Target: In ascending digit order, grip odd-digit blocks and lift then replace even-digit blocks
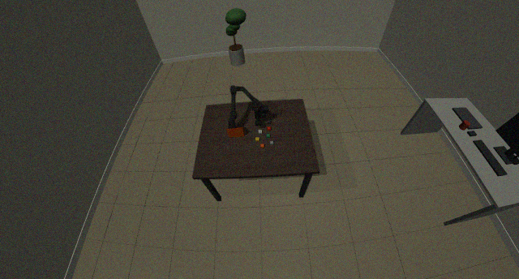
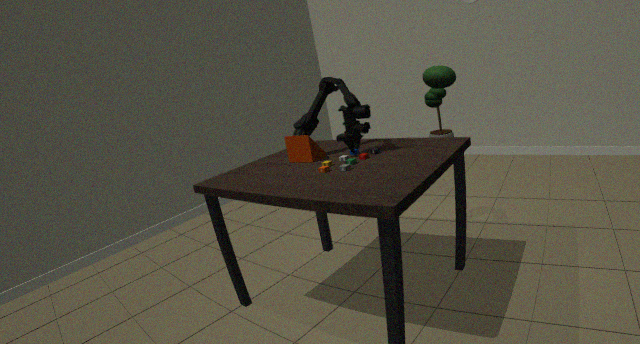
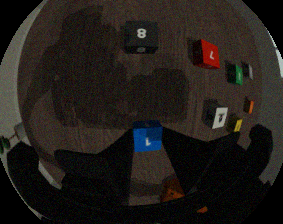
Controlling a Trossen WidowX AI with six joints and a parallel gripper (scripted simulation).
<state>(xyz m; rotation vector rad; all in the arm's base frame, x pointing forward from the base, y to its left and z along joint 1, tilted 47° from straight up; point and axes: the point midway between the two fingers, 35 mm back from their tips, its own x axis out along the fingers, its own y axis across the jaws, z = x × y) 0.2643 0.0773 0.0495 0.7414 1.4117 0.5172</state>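
My gripper (image 2: pixel 354 148) (image 3: pixel 146 131) is shut on the blue block (image 2: pixel 354 153) (image 3: pixel 147 142), one fingertip against each side. The block seems to rest on the table; its digit looks like 1. A black block (image 2: pixel 375 151) (image 3: pixel 141 37) shows 8. A red block (image 1: pixel 268 128) (image 3: pixel 207 55) has a digit like 7. The white block (image 1: pixel 259 131) (image 3: pixel 219 118), green block (image 1: pixel 268 135) (image 3: pixel 236 75), yellow block (image 1: pixel 257 139) (image 3: pixel 235 125), orange block (image 1: pixel 262 145) (image 3: pixel 249 106) and grey block (image 1: pixel 272 143) (image 3: pixel 248 71) have digits too unclear to read.
An orange wedge-shaped object (image 1: pixel 236 132) (image 2: pixel 300 149) stands by the arm's base on the dark table (image 1: pixel 219 161) (image 2: pixel 260 189). The black block is beyond the blue one in the wrist view; the other blocks lie off to the right there.
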